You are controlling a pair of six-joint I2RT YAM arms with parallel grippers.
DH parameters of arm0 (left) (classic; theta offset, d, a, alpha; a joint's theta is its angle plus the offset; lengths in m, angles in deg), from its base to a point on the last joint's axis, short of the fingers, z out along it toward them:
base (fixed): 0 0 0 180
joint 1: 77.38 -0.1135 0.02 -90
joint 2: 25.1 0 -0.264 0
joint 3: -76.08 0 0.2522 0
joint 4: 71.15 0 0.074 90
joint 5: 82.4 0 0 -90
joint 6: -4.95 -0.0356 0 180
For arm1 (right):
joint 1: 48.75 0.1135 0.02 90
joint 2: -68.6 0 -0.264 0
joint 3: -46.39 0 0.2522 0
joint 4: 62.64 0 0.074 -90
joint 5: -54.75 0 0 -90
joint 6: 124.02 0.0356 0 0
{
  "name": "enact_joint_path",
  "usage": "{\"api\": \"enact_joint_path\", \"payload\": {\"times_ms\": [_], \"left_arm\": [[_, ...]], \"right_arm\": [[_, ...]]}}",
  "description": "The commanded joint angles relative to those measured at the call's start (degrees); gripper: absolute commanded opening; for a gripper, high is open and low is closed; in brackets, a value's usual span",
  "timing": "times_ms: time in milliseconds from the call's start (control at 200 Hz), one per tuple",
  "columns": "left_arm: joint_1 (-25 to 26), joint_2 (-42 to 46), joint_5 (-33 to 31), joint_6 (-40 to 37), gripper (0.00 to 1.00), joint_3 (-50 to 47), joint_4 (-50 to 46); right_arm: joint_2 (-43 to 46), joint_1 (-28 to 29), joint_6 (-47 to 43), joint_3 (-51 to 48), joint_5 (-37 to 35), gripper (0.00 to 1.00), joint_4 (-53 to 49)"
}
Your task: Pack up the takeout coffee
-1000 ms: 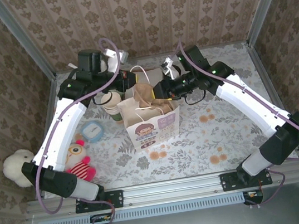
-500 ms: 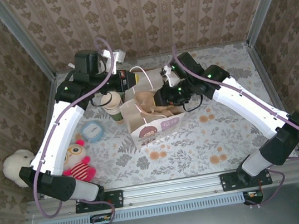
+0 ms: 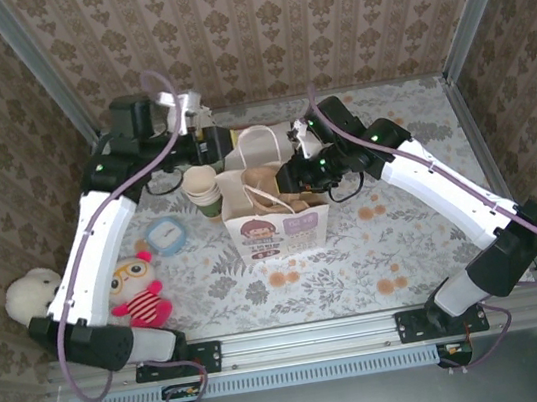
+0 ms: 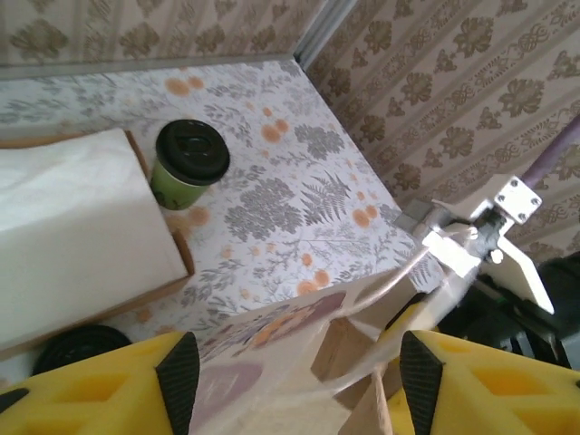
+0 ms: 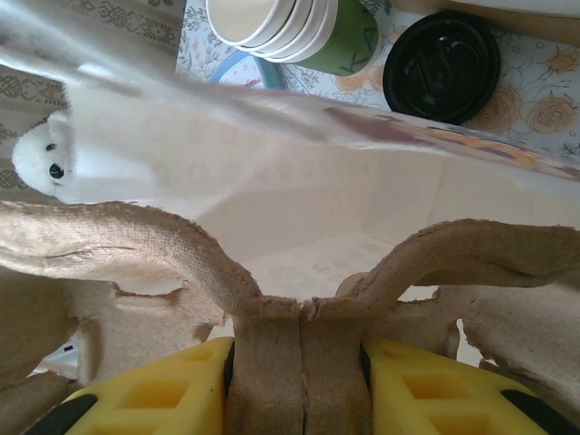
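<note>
The small olive-green paper cup with black plastic lid (image 4: 190, 165) stands upright on the floral bench (image 4: 299, 208), ahead of the nearer left pincer (image 4: 297, 362), its fingers apart. The right pincer (image 5: 297, 372) is clamped on the brown pulp cup carrier (image 5: 299, 272).

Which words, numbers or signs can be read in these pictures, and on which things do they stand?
Paper bag, front: cartoon face and a purple band of light characters, too small to read.
Green cup of the stack: one dark mark, cut off, not readable.
Takeout coffee, lid: raised marks, blurred.
Pulp carrier in the right claw: no print.
So no text can be quoted.
</note>
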Motion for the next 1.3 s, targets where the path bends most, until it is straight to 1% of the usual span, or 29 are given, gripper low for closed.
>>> {"api": "enact_joint_path", "payload": {"times_ms": [0,35,70,200,295,385,435,455,525,585,660,725,795,850,880,1015,1100,1205,1295], "left_arm": [[-1.3,7.8,7.5,-3.1,0.65,-5.3,5.6],[-1.2,10.0,9.6,-4.8,0.65,-7.9,7.0],[-1.0,12.0,10.1,-6.3,0.66,-10.2,7.8],[0.9,18.1,8.9,-12.3,0.69,-16.3,8.9],[1.9,20.6,10.0,-15.4,0.7,-19.0,11.3],[3.9,19.9,10.4,-18.7,0.69,-19.3,12.5],[4.9,18.9,10.7,-21.8,0.68,-18.4,12.1],[6.8,18.5,10.7,-23.3,0.67,-17.9,11.8],[9.1,17.1,10.5,-28.9,0.66,-16.2,10.7],[10.0,16.2,11.5,-33.5,0.64,-15.7,10.1],[10.1,14.9,14.5,-38.2,0.62,-15.1,8.1],[10.2,13.4,16.7,-41.6,0.56,-13.6,4.6],[10.3,12.5,17.2,-43.5,0.42,-12.8,2.5],[10.4,12.5,16.9,-43.9,0.31,-12.8,1.9],[10.4,12.6,17.1,-44.0,0.26,-12.9,1.7],[11.6,14.0,18.0,-42.9,0.09,-14.4,1.5],[13.1,14.9,17.7,-42.1,0.02,-15.4,1.8],[15.7,16.2,16.3,-40.1,0.01,-16.0,2.7],[19.1,16.4,15.0,-35.9,0.0,-17.2,8.0]], "right_arm": [[2.0,0.0,-0.9,-0.6,1.0,0.39,0.8],[1.9,-0.1,-0.9,-0.6,0.9,0.39,0.8],[1.9,-0.2,-1.0,-0.5,0.7,0.39,0.8],[1.6,-0.6,-1.1,0.0,0.3,0.39,0.4],[1.6,-0.6,-1.0,0.3,-0.3,0.39,0.2],[1.6,-0.6,-0.8,0.2,-1.3,0.39,0.2],[1.5,-0.6,-0.6,0.1,-1.5,0.39,0.3],[1.5,-0.6,-0.5,0.1,-1.7,0.39,0.4],[1.4,-0.6,-0.3,-0.1,-1.8,0.39,0.6],[1.4,-0.6,-0.1,-0.2,-1.9,0.39,0.8],[1.4,-0.6,0.0,-0.3,-2.3,0.39,0.8],[1.5,-0.6,0.1,-0.3,-2.9,0.39,0.4],[1.8,-0.5,0.4,-0.3,-4.1,0.39,-0.1],[1.9,-0.6,1.0,-0.3,-5.7,0.39,-0.5],[2.0,-0.6,1.6,-0.3,-6.7,0.39,-0.5],[2.2,-0.6,5.4,-0.8,-10.1,0.39,0.5],[2.5,-0.6,7.9,-1.2,-13.5,0.39,1.0],[3.1,-0.3,9.3,-1.8,-17.7,0.38,1.5],[2.4,0.3,8.4,-1.3,-18.2,0.39,0.4]]}}
